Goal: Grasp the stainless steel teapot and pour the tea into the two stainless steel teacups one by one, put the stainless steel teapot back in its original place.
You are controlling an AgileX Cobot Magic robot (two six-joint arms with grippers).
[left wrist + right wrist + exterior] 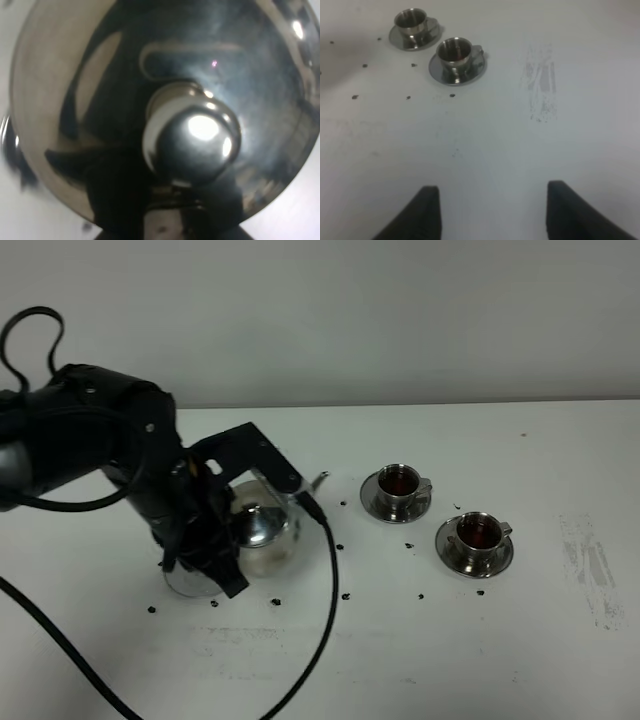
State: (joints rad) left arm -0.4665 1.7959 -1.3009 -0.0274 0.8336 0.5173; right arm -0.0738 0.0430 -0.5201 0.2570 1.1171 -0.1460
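Exterior high view showed one teapot (262, 530) at nine o'clock above the tabletop (500, 640), left fingers (215, 540) clamped on it. Two teacups (400, 481) (479, 532) sat at three o'clock. Dark specks (346, 595) lay around. Right fingers (490, 210) were apart.

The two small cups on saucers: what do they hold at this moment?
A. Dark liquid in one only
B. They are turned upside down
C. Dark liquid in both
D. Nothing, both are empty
C: in the high view the farther cup and the nearer cup both stand upright on their saucers with dark reddish liquid showing inside.
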